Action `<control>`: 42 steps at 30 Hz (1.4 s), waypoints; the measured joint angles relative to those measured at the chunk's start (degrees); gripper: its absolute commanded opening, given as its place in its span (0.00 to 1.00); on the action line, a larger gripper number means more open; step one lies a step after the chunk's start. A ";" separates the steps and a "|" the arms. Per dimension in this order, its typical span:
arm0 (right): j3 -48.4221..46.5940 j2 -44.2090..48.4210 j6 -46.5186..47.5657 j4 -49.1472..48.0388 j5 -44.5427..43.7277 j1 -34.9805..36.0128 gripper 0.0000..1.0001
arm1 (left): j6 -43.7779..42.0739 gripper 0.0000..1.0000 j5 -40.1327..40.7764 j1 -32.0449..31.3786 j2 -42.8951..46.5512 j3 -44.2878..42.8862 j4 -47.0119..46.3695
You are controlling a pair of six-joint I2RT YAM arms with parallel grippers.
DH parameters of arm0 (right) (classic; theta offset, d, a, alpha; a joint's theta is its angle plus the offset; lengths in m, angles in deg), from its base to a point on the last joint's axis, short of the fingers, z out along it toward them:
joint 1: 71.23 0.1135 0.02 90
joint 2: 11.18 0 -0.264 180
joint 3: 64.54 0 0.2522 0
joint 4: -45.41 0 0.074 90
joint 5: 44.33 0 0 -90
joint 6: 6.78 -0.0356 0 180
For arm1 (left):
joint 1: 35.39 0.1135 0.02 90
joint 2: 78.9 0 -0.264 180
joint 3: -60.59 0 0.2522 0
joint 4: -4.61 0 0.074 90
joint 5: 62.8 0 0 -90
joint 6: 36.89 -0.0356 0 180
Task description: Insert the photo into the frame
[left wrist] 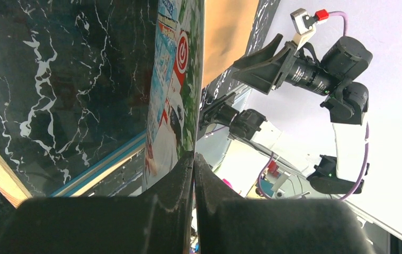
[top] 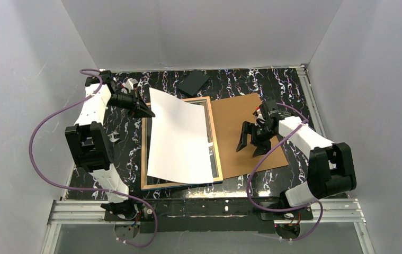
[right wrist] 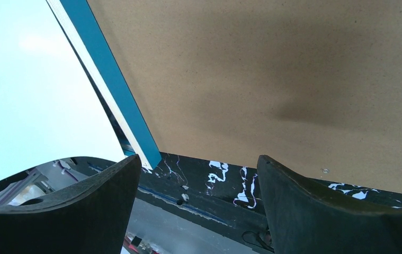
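Item: the photo (top: 180,137), a large rectangular paper print, plain white back up, printed face down. It is draped over the frame (top: 177,185), its far left corner lifted and the sheet bowed. Handling, judged: light, limp, easily creased, so best held at an edge or corner and lowered flat. The left gripper (left wrist: 193,159) has its fingers pressed together, pinching that corner. The frame is a thin-railed rectangle of tan wood with a blue side and a clear pane, lying flat on the black marbled table (top: 230,84); probably rigid but breakable. The right gripper (right wrist: 197,169) is spread wide and holds nothing, hovering over the matte brown backing board (top: 241,111) just beside the frame. A small black slab (top: 194,82) lies at the far edge.
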 measured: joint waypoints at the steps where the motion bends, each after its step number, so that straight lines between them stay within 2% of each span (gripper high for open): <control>1: 0.00 0.00 0.00 -0.02 0.02 0.07 0.88 | 0.55 0.00 0.09 -0.13 0.00 0.13 -0.68; 17: -1.14 -1.01 0.00 0.11 0.00 1.27 0.88 | 11.17 0.00 -0.26 -0.17 -0.24 3.96 -14.86; 34: -1.20 -2.69 -0.07 0.11 -0.04 2.67 0.87 | 9.29 0.00 -3.58 -2.05 -3.28 6.99 -17.70; 36: -1.20 -2.91 -0.42 0.11 -0.15 3.06 0.87 | 9.35 0.19 -3.30 -2.14 -3.28 7.74 -18.56; 39: -1.38 -3.15 -0.61 0.15 -0.26 3.41 0.87 | 9.40 0.71 -0.07 -2.14 -2.40 10.69 -19.08; 40: -1.53 -3.15 -0.66 0.11 -0.42 3.43 0.87 | 8.94 0.86 1.62 -2.14 -2.27 11.30 -18.69; 41: -1.57 -3.15 -0.68 0.15 -0.46 3.50 0.87 | 8.76 0.97 3.26 -2.16 -2.10 11.50 -18.43; 42: -1.60 -3.15 -0.72 0.15 -0.57 3.67 0.87 | 8.04 0.98 5.86 -2.32 -1.09 11.80 -17.49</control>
